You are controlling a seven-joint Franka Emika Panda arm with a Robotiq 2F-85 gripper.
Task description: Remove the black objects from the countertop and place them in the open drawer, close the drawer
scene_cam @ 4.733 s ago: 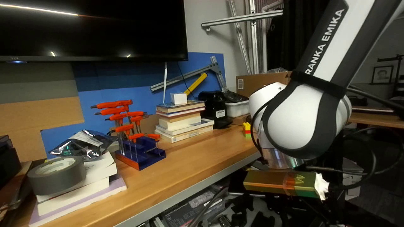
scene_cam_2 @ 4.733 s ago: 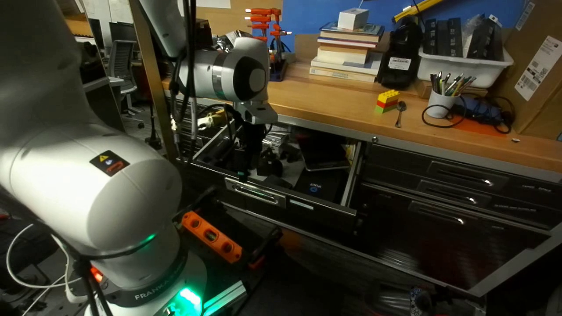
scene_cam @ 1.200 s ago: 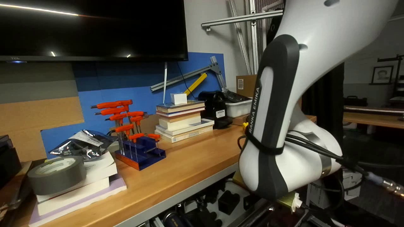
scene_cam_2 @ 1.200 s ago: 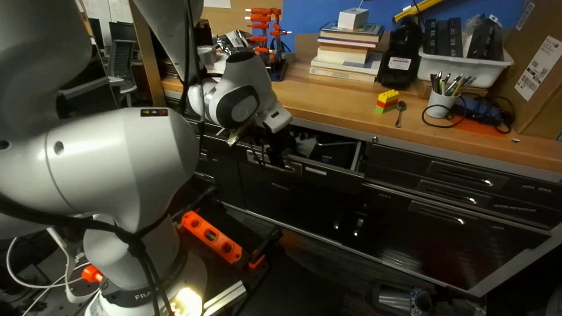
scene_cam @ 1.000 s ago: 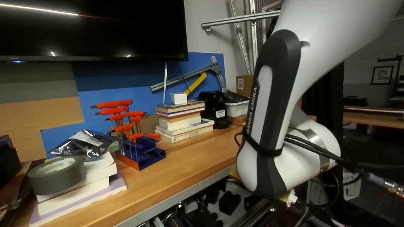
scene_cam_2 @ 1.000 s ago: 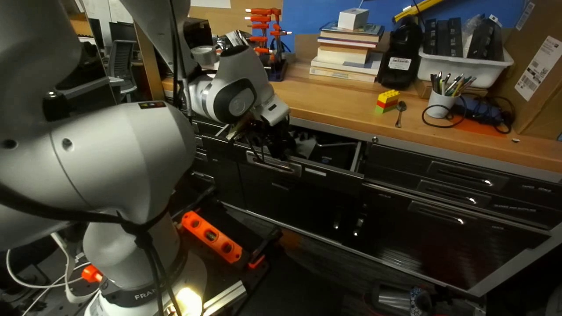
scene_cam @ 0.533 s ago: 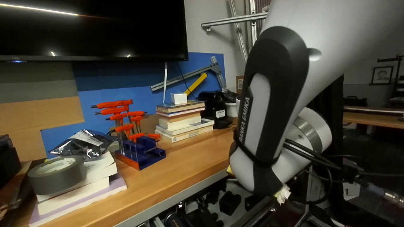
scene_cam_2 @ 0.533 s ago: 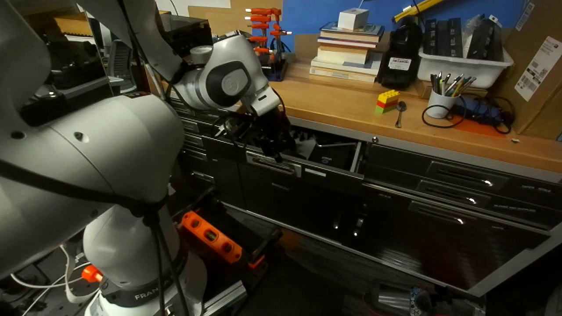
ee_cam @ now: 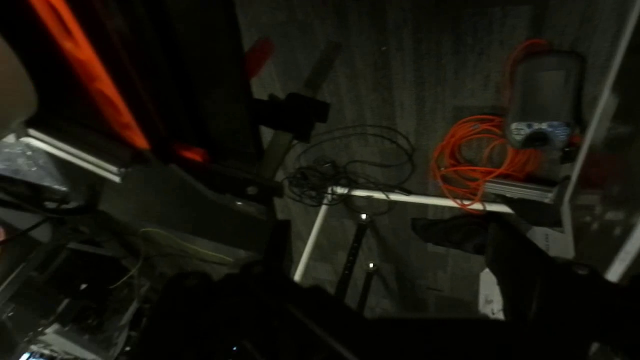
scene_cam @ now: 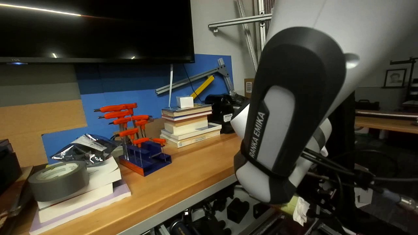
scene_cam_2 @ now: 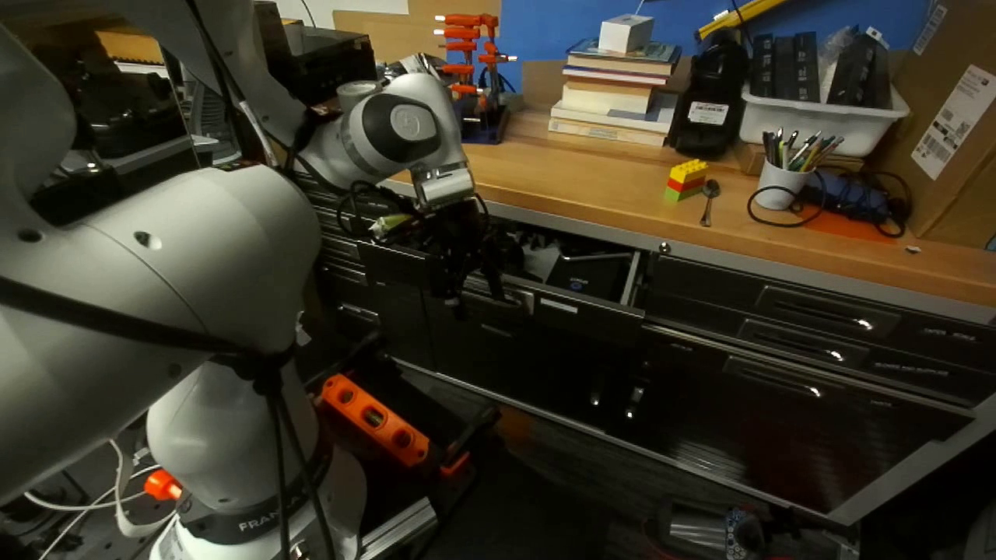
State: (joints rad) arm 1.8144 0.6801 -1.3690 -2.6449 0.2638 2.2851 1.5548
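The dark drawer (scene_cam_2: pixel 595 320) stands partly open under the wooden countertop (scene_cam_2: pixel 591 183). Several small black objects (scene_cam: pixel 237 210) lie inside it on its grey floor, close together. From the angle in the other picture my arm and gripper cover most of them. My gripper (scene_cam_2: pixel 475 295) hangs at the drawer's front beside the silver handle (scene_cam_2: pixel 523 300); whether it touches the front I cannot tell. In the wrist view the gripper (ee_cam: pixel 350 227) is open, its fingers wide apart with dark floor, cables and pale and dark bars seen between them.
On the countertop are books (scene_cam_2: pixel 611 101), a bulky black item (scene_cam_2: pixel 704 101), toy bricks (scene_cam_2: pixel 686 180), a spoon (scene_cam_2: pixel 708 201), a pen cup (scene_cam_2: pixel 780 183) and a hex-key stand (scene_cam: pixel 145 156). Near the robot's base lies an orange level (scene_cam_2: pixel 375 418). Orange cable (ee_cam: pixel 475 155) coils on the floor.
Compared with several seconds ago, the drawer has slid partway in. During the last second it stays still, while my arm swings and the gripper turns and shifts along the drawer front.
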